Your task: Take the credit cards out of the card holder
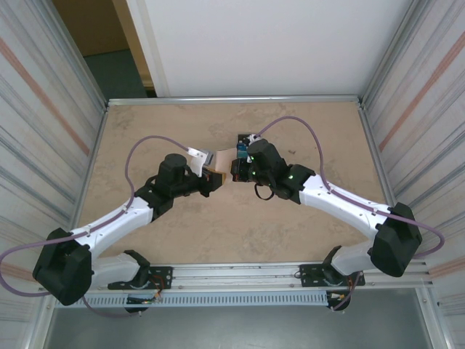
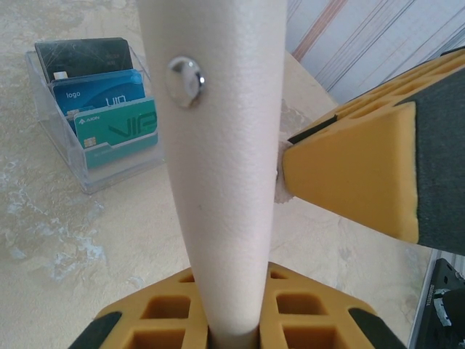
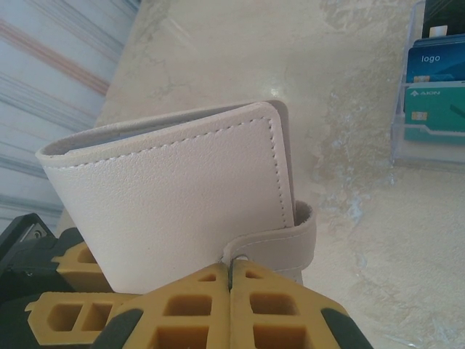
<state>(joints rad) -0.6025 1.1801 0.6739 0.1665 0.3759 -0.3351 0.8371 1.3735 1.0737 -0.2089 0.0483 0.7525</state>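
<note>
right end effector (image 3: 232,280): your two fingers are pressed together with no gap between them, pinching the end of the snap tab (image 3: 276,243) of the card holder (image 3: 174,196).
left end effector (image 2: 232,320): nearly closed. you have one edge of the card holder (image 2: 218,145) clamped between the yellow fingers, and it runs straight out from them, seen edge-on.
finger contact: in your left wrist view, the yellow pad of a right finger (image 2: 356,174) meets the card holder's side from the right.
card holder: folded, pale beige with stitched edges, held between both end effectors. a round metal snap stud (image 2: 185,78) shows bare on its narrow face. it is held clear of the table (image 3: 349,73).
top view: your left end effector (image 1: 213,179) and right end effector (image 1: 236,172) meet nose to nose near the middle of the table (image 1: 182,233).
credit cards (image 2: 102,94): apart from the card holder, stepped upright in a clear stand (image 2: 109,174). the black card (image 2: 83,58) is at the back, the blue card (image 2: 98,91) in the middle, the teal card (image 2: 120,131) in front.
clear stand: on the table, near the end effectors, touched by neither.
</note>
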